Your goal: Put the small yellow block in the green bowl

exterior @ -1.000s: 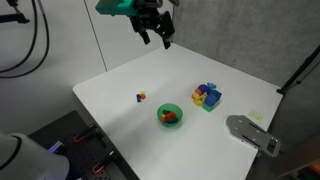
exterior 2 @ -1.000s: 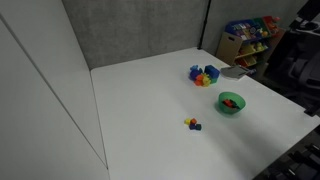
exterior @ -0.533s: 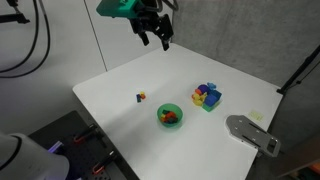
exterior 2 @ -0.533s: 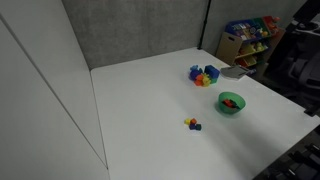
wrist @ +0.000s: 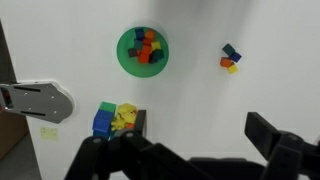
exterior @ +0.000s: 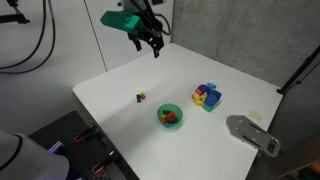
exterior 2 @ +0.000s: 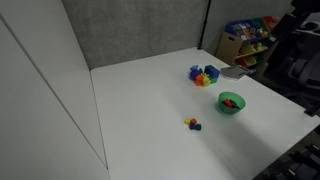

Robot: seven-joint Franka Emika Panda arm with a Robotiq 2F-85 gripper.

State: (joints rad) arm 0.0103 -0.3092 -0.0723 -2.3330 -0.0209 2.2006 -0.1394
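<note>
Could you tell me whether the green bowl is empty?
Not empty: the green bowl holds several small blocks, red and orange among them, visible in the wrist view.

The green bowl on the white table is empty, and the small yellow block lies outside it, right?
Not quite. The wrist view shows the green bowl is not empty: red and orange blocks lie in it. The rest holds: it stands on the white table, and the small yellow block lies outside it.
</note>
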